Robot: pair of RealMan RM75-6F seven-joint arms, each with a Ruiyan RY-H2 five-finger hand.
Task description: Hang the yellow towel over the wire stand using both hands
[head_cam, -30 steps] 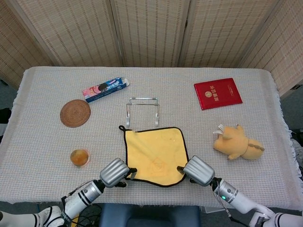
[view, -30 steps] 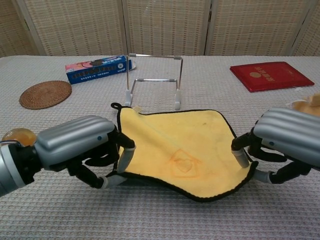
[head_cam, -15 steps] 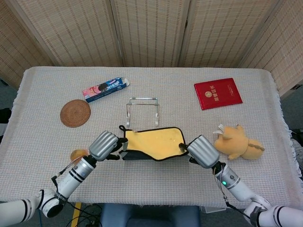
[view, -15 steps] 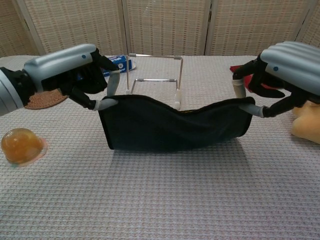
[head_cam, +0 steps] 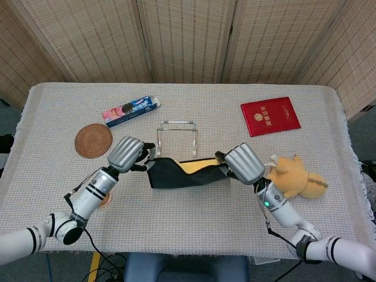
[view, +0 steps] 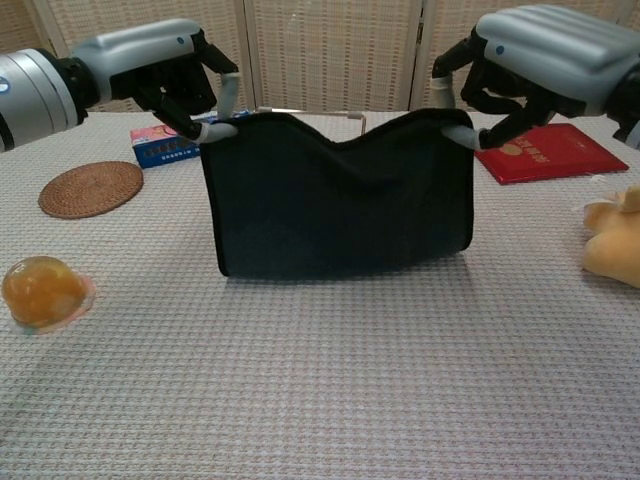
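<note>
The left hand pinched the upper left corner of the yellow towel between thumb and fingers, its knuckles turned up and its forearm running off the left edge of the chest view; the right hand gripped the opposite upper corner the same way at the upper right of that view, forearm leaving by the right edge; between them the towel hung lifted off the table, its dark backing facing the chest camera, its top edge sagging slightly in the middle and its bottom edge near the cloth, though whether it touched I could not tell; in the head view a strip of the yellow face showed at mid-frame, with the wire stand just above it, upright and apart from the towel; in the chest view the stand was almost wholly hidden behind the towel, only a bit of its top bar showing; a bare stretch of table filled most of the lower half of the chest view; a woven coaster and a blue snack box lay at upper left, a small orange jelly cup at the left edge of the chest view, a red booklet at upper right, and a yellow plush toy at right, close beside the right wrist.
</note>
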